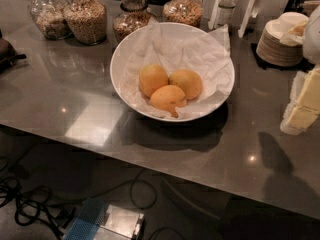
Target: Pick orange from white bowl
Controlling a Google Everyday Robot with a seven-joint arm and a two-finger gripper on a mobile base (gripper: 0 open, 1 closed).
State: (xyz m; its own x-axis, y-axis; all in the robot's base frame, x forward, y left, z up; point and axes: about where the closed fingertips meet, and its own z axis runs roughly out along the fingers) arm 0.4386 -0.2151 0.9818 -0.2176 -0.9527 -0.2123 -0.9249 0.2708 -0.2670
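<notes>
The white bowl (125,54), wide, shallow and lined with crumpled white paper, stands at the middle of the grey counter. Three yellow-orange fruits lie together in it. The orange (152,79) is the round one at the left, with another roundish fruit (188,83) touching it on the right. A more oval fruit with a pointed tip (167,98) lies in front of both. My gripper (302,104), pale yellow and white, is at the right edge of the view, above the counter, well to the right of the bowl and apart from it. It holds nothing that I can see.
Several glass jars of grains (86,18) stand in a row behind the bowl. A stack of small tan plates (280,41) is at the back right. A dark object (7,51) sits at the left edge. Cables (30,209) and a box (107,224) lie on the floor below the counter's front edge.
</notes>
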